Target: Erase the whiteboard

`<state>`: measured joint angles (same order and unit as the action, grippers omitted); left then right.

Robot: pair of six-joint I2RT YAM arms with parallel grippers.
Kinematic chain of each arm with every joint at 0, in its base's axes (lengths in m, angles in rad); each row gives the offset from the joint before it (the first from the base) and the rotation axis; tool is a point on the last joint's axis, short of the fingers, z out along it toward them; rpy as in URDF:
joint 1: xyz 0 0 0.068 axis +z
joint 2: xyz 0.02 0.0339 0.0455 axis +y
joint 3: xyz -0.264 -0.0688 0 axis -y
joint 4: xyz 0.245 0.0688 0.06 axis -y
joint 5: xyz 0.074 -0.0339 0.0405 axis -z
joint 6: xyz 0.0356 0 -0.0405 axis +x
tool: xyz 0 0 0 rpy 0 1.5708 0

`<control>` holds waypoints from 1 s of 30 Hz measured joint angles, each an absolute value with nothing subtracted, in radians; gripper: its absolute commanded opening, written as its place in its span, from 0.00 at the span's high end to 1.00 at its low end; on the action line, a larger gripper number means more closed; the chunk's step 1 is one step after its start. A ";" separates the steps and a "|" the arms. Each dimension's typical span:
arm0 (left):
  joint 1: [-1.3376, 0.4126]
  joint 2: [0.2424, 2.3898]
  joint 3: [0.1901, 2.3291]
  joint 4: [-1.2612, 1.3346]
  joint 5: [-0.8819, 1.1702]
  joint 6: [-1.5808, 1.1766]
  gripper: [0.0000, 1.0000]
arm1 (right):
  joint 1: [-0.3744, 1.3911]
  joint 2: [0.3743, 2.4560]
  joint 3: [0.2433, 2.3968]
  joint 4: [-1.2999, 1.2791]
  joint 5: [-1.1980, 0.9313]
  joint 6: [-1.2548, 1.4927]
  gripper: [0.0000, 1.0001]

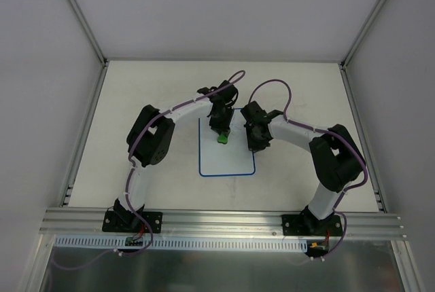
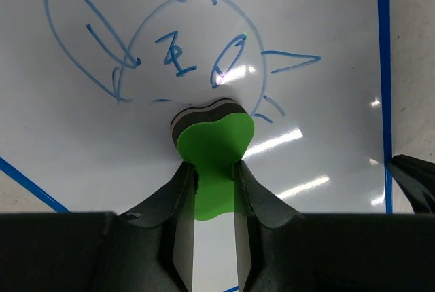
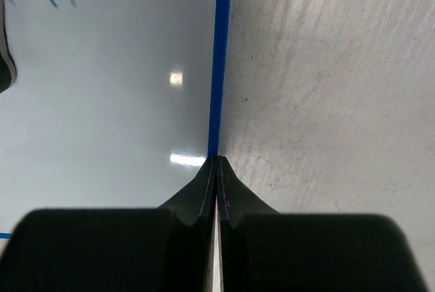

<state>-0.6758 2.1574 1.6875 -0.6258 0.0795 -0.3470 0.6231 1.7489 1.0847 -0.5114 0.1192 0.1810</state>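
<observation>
Green eraser (image 2: 214, 139) clamped in my left gripper (image 2: 215, 173), pad against board (image 2: 326, 170) mid-table, just below blue drawing (image 2: 183, 54). My right gripper (image 3: 215, 161) pressed together, tips at board's right rim. Wiping in hand, I judge; next needs sweep up across lines.

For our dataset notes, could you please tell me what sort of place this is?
Most likely a robotics lab work cell: a left arm and right arm bolted to an aluminium rail, and a white table boxed in by plain panels, with a small whiteboard on it.
</observation>
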 measured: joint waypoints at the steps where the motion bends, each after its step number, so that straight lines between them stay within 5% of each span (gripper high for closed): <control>1: -0.679 2.158 1.689 -0.626 0.079 -0.347 1.00 | 0.623 1.749 1.085 -0.511 0.119 0.179 1.00; 18: -0.466 2.141 1.660 -0.641 0.043 -0.404 1.00 | 0.623 1.749 1.085 -0.511 0.119 0.174 1.00; 30: -0.495 2.125 1.644 -0.646 0.041 -0.414 0.96 | 0.623 1.748 1.085 -0.513 0.123 0.173 1.00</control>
<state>-0.4946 2.1250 1.6444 -0.6456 0.0410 -0.4145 0.6231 1.7477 1.0847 -0.5129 0.1234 0.1734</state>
